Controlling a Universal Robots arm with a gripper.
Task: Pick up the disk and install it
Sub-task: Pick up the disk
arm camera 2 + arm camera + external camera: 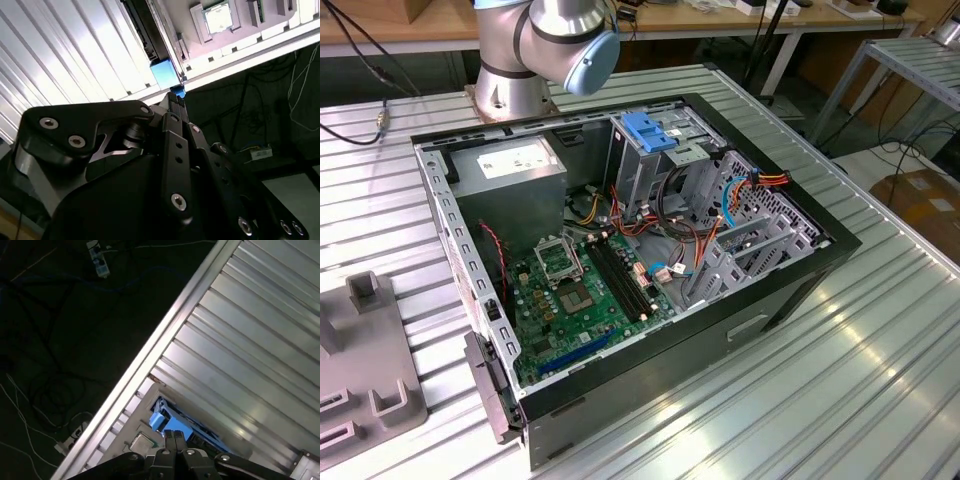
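The disk [148, 35] lies as a dark flat slab with a bright blue carrier rail at its end [161, 420], set in a pale grey fixture [235, 42] by the table edge. In both wrist views my gripper [176, 93] [175, 435] hangs just over that blue end, its black fingers pressed together with nothing visible between them. Whether the tips touch the rail I cannot tell. In the exterior view, the open computer case [800, 270] sits mid-table, a grey drive cage [645, 165] at its back.
A blue plastic bracket [650, 130] tops the drive cage. A motherboard [585, 290], cables and a power supply [510, 170] fill the case. A square chip [218, 17] rests in the grey fixture. Beyond the slatted table's edge [150, 355], the floor holds loose cables.
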